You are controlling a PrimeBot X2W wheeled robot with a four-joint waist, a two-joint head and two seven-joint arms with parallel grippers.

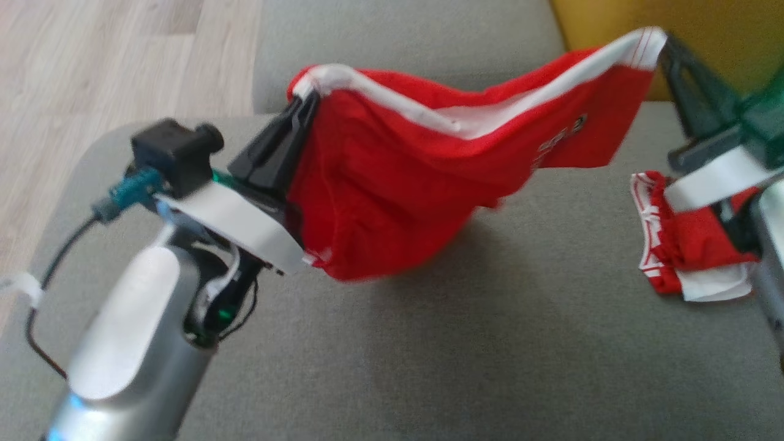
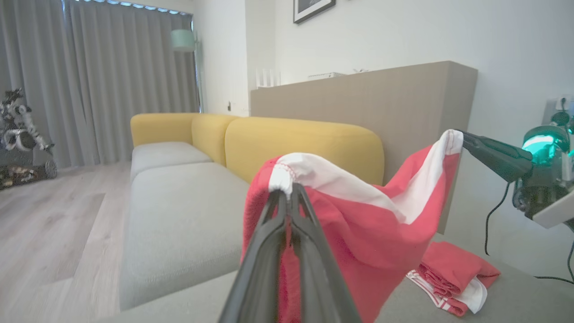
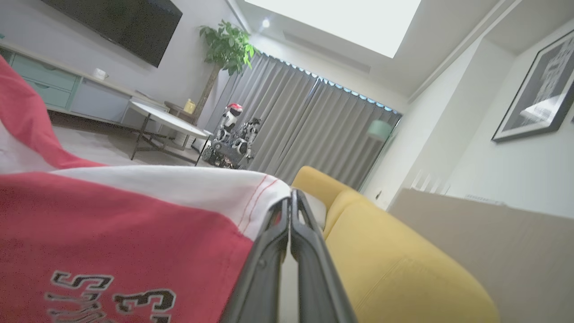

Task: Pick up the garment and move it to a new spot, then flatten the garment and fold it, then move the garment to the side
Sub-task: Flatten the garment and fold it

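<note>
A red garment (image 1: 398, 184) with a white band along its top edge hangs in the air above the grey sofa seat (image 1: 429, 343). My left gripper (image 1: 306, 101) is shut on its left corner, and my right gripper (image 1: 664, 46) is shut on its right corner. The cloth sags between them. In the left wrist view the garment (image 2: 358, 233) drapes from my left gripper (image 2: 287, 190), with the right gripper (image 2: 464, 139) pinching the far corner. The right wrist view has the garment (image 3: 112, 233), with dark lettering on it, clamped in my right gripper (image 3: 289, 197).
A second red and white garment (image 1: 680, 257) lies folded on the seat at the right, below my right arm. Yellow sofa backrests (image 2: 305, 143) rise behind the seat. Wooden floor (image 1: 92, 73) lies to the left. A beige partition (image 2: 381, 98) stands behind the sofa.
</note>
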